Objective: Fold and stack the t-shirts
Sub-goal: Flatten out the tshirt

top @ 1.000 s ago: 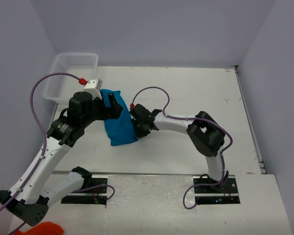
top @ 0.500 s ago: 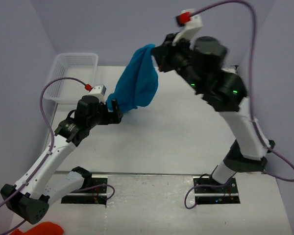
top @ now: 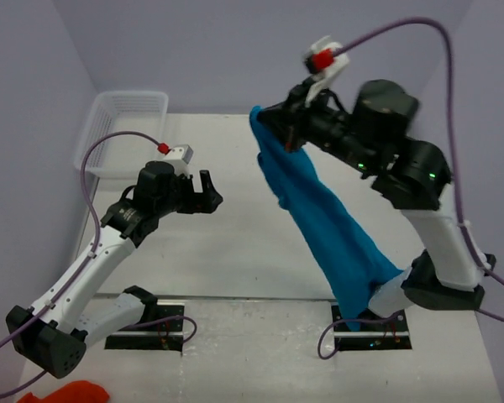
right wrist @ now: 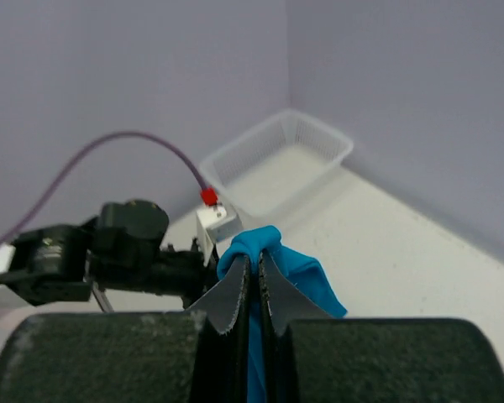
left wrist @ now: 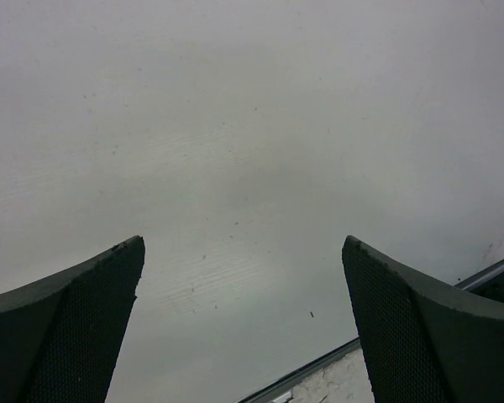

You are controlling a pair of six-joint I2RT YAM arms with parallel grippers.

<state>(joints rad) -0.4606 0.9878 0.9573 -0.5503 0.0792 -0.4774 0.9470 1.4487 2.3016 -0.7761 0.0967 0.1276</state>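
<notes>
A teal-blue t-shirt (top: 328, 222) hangs in a long strip from my right gripper (top: 273, 124), which is raised high over the table and shut on its top edge. The strip trails down toward the right arm's base. In the right wrist view the jaws are closed on a bunched fold of the t-shirt (right wrist: 307, 277), with my right gripper (right wrist: 254, 262) pointing at the left arm. My left gripper (top: 208, 191) is open and empty, low over the table left of the t-shirt. In the left wrist view, between its spread fingers (left wrist: 84, 311), only bare table shows.
A white mesh basket (top: 122, 130) stands at the table's far left corner and shows in the right wrist view (right wrist: 277, 155). An orange cloth (top: 71, 392) lies at the bottom left, off the table. Grey walls enclose the table.
My left gripper has stayed open. The t-shirt swung right and now hangs long from the raised right gripper, which rose a long way.
</notes>
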